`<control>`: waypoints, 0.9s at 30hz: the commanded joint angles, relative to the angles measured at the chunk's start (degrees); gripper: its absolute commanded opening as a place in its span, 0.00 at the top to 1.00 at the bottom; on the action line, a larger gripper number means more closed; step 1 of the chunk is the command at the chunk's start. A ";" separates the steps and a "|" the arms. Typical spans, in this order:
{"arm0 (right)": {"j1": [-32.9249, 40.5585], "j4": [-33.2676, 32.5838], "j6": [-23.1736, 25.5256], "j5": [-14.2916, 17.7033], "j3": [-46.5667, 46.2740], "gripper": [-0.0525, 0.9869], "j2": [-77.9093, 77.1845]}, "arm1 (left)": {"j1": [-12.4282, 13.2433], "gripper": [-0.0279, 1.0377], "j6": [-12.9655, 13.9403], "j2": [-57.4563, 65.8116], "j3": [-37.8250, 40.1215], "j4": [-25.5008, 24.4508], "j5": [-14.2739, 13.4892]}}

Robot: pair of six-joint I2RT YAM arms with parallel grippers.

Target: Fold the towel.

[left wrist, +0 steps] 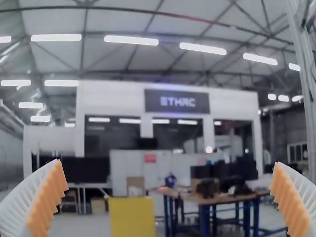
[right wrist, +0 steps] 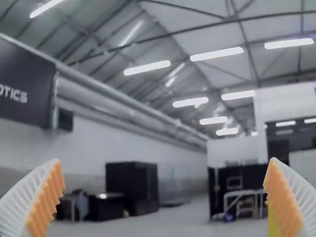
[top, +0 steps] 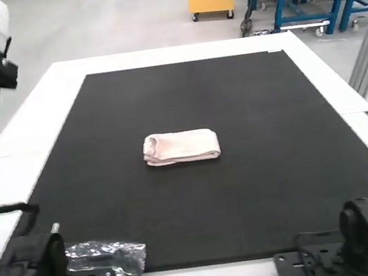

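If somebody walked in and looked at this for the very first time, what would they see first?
Probably the small pale pink towel, folded into a neat bundle near the middle of the big black mat. Next might be the shiny, crinkly plastic by the left arm's base, and the bright orange pads on the left gripper's wide-open fingers.
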 commanded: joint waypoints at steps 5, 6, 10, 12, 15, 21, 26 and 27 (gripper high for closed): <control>0.04 -1.31 -8.11 12.51 -5.47 0.06 -0.14 | 0.15 0.06 5.66 -2.98 -1.18 -8.84 -4.15; 0.04 2.29 -8.29 12.60 -9.08 0.06 -0.14 | 0.15 0.06 7.68 -2.98 -2.50 -8.92 -4.59; 0.13 11.26 -13.30 11.46 -23.67 0.06 -0.14 | 0.24 0.06 9.00 -2.98 -11.90 -0.22 -6.00; 0.04 16.00 -15.23 7.06 -29.47 0.06 -0.14 | 0.50 0.06 11.90 -2.98 -16.65 2.15 -11.53; 0.04 19.08 -16.73 2.84 -35.01 0.06 -0.14 | 0.59 0.06 16.21 -2.98 -22.36 3.03 -15.93; -0.31 21.36 -18.48 6.01 -42.04 0.06 -0.23 | 0.59 0.06 20.60 -2.98 -31.41 8.74 -19.88; -0.23 19.69 -22.44 18.84 -47.22 0.06 -0.23 | 0.68 0.06 22.10 -2.98 -37.48 6.19 -22.96; -0.31 15.56 -23.23 19.54 -46.96 0.06 -0.14 | 0.68 0.06 21.75 -2.98 -37.21 3.82 -23.22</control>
